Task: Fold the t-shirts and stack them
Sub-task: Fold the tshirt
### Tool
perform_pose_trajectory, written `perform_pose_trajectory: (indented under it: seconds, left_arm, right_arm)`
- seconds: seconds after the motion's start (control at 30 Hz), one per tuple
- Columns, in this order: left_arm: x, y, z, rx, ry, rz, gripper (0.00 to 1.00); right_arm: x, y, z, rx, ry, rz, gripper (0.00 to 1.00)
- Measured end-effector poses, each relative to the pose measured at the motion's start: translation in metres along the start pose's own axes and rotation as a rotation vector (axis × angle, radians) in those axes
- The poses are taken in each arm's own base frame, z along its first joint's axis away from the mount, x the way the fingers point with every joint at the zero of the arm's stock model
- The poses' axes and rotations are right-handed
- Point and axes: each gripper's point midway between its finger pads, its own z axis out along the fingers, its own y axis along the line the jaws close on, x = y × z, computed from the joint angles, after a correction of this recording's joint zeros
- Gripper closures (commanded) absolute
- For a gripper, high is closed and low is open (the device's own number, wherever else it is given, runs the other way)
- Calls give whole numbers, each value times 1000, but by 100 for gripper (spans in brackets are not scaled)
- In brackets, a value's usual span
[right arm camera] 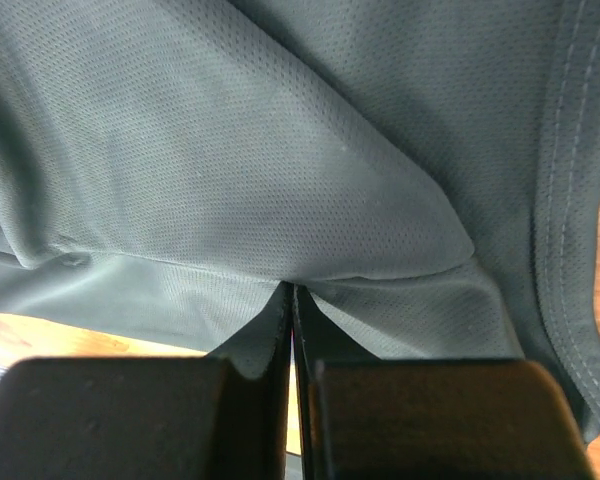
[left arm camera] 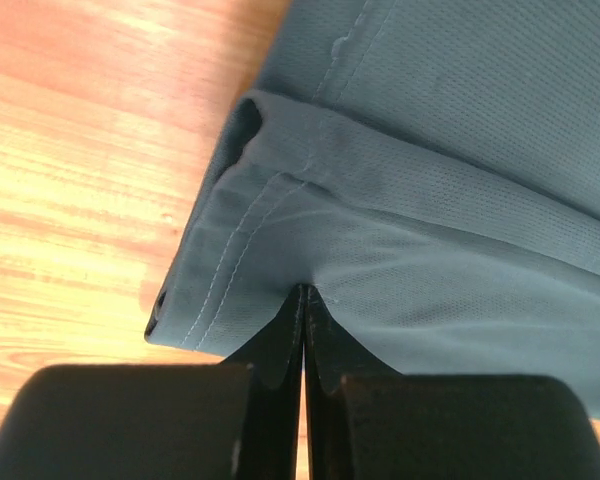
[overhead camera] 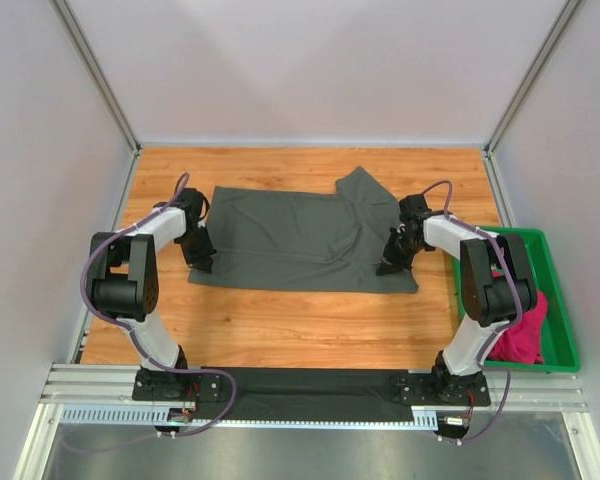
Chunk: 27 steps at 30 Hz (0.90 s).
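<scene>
The charcoal grey t-shirt [overhead camera: 300,240] is lying spread across the middle of the wooden table [overhead camera: 280,325]. Your left gripper [overhead camera: 202,262] is pinching its stitched left edge, jaws pressed together on the cloth. Your right gripper [overhead camera: 390,266] is clamping the right edge the same way. The pink t-shirt [overhead camera: 522,340] is sitting bunched in the green tray [overhead camera: 552,270] at your right.

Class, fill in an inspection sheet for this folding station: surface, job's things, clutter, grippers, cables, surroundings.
Surface: wooden table, wood grain showing.
Job's things: grey t-shirt spread out, right part folded over; pink t-shirt bunched in the green tray.
Clutter: nothing seen.
Grippers: left gripper shut on the grey t-shirt's left edge; right gripper shut on its right side.
Cables: purple cables loop along both arms.
Surroundings: white walls, aluminium rail.
</scene>
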Motion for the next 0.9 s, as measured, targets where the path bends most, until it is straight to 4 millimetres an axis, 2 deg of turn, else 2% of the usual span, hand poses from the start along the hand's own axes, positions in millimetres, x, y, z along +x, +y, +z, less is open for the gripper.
perform_pose_trajectory:
  seconds: [0.13,0.27,0.3,0.33,0.37,0.4,0.43,0.47,0.53,0.57,0.67,0.73,0.83,0.9]
  left_arm:
    - [5,7,-1,9,-14,-84,100]
    - [27,20,-5,-5,2,-128,100]
    - [34,23,-7,-11,14,-132,96]
    - [40,25,-9,-16,26,-132,90]
    - [45,27,-12,-19,40,-134,80]
    - [47,27,-16,-15,47,-131,76]
    - [47,24,-21,-2,46,-129,73]
    - [43,22,-26,10,36,-124,69]
    - [25,11,-44,55,-11,-107,67]
    - [12,5,-52,79,-47,-98,63]
    - [-40,-19,-87,168,-209,-36,58]
    - [-79,-35,-111,222,-344,31,57]
    - [-123,-50,-127,252,-467,117,54]
    - [-151,-57,-123,239,-513,176,54]
  right_arm:
    - [2,0,0,-12,-12,12,100]
    - [12,-6,-3,-7,-13,21,99]
    - [14,-8,-5,3,-12,20,98]
    - [14,-9,-6,14,-15,19,93]
    - [14,-11,-7,28,-18,18,89]
    - [12,-11,-10,38,-22,18,83]
    - [7,-9,-14,47,-33,15,73]
    - [-3,-4,-20,47,-60,9,70]
    - [-32,14,-35,24,-147,-21,61]
    - [-49,25,-44,8,-198,-39,59]
    - [-114,66,-71,-59,-390,-111,54]
    - [-157,91,-79,-102,-492,-158,52]
    - [-213,120,-72,-140,-579,-215,50]
    - [-234,127,-57,-143,-594,-243,50]
